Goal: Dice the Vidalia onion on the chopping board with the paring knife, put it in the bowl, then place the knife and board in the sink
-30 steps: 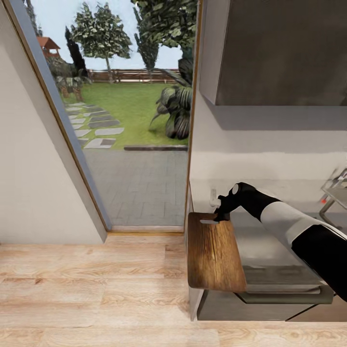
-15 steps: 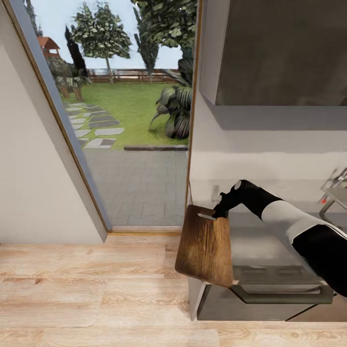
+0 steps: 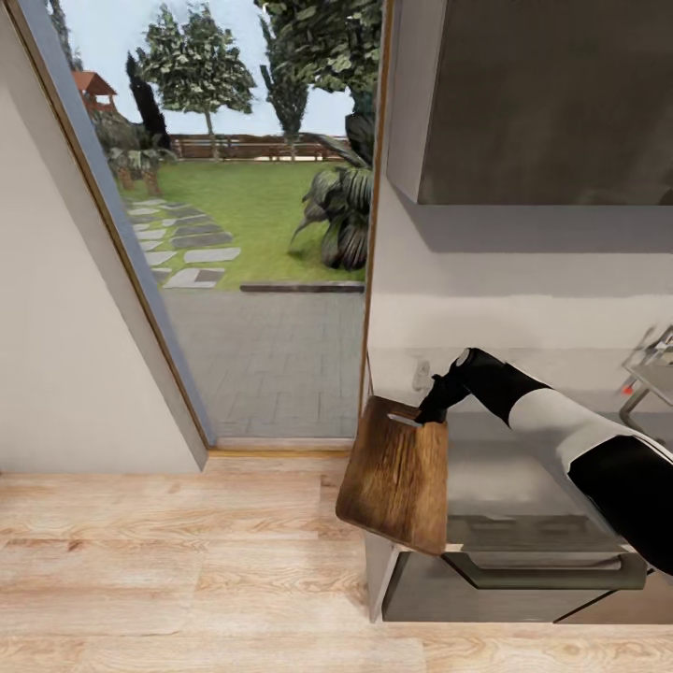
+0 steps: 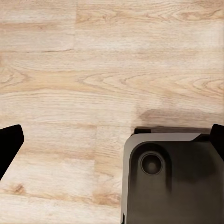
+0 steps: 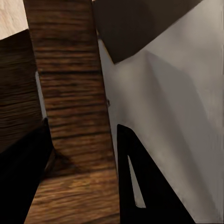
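**Board lifted at far end, tilted off the tabletop edge**

Right gripper is clamped on the far short edge of the dark brown rectangular wooden chopping board, next to its handle slot. Right wrist view confirms it: black fingers sit on either side of the board's edge, wood filling the gap between them.

Versus one second ago: the board lay flat on the grey metallic tabletop, square to its left end. Now the gripped end is raised and the board is tilted and rotated, its near corner hanging out past the tabletop's left edge over the light wooden plank floor. Versus half a second ago the change is small: a bit more tilt, near edge slightly higher in the picture. Arm pose is almost the same.

Left gripper is spread wide, holding nothing, aimed down at the plank floor and a dark grey part of the robot's base.

Chrome tap is just visible at the right edge of the head view. Camera hasn't moved.
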Tool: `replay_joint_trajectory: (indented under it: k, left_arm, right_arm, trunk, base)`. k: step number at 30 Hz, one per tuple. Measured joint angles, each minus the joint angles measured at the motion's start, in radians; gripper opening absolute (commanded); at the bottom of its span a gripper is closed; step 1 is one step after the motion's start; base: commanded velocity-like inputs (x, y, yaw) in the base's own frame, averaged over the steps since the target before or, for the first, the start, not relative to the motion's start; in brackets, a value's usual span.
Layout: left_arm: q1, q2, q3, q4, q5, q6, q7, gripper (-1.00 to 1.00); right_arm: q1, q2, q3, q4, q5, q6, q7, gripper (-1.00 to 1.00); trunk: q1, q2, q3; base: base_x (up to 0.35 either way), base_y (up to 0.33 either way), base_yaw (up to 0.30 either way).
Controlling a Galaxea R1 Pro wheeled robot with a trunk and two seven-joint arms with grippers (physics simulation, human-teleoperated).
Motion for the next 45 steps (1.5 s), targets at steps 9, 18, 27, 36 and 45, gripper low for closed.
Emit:
replay_joint_trajectory:
  k: [9,18,27,36,45]
  left_arm:
    - [0.0,0.0,0.0,0.001,-0.001,0.001,0.0,1.0]
    - [0.0,-0.001,0.0,0.001,-0.001,0.001,0.0,1.0]
    - [0.0,-0.003,-0.001,0.0,-0.001,0.001,0.0,1.0]
    - [0.0,-0.004,-0.002,0.003,-0.003,0.002,-0.002,1.0]
    - [0.0,-0.005,-0.004,0.003,-0.003,0.002,-0.002,1.0]
  right_arm:
    - [0.0,0.001,-0.247,-0.017,0.001,0.24,-0.003,-1.0]
    - [0.0,-0.008,-0.269,-0.022,0.007,0.337,-0.093,-1.0]
    - [0.0,-0.009,-0.502,-0.045,0.005,0.52,-0.467,-1.0]
    - [0.0,-0.03,-0.636,-0.053,0.004,0.568,-0.58,-1.0]
    - [0.0,-0.079,-0.707,-0.051,0.0,0.572,-0.586,-1.0]
  trunk:
    - [0.0,0.0,0.0]
    - [0.0,0.0,0.0]
    - [0.0,0.0,0.0]
    - [0.0,0.0,0.0]
    - [0.001,0.0,0.0]
  base:
    - [0.0,0.0,0.0]
    - [0.0,0.0,0.0]
    - [0.0,0.0,0.0]
    - [-0.024,0.0,0.0]
    - [-0.285,-0.051,0.0]
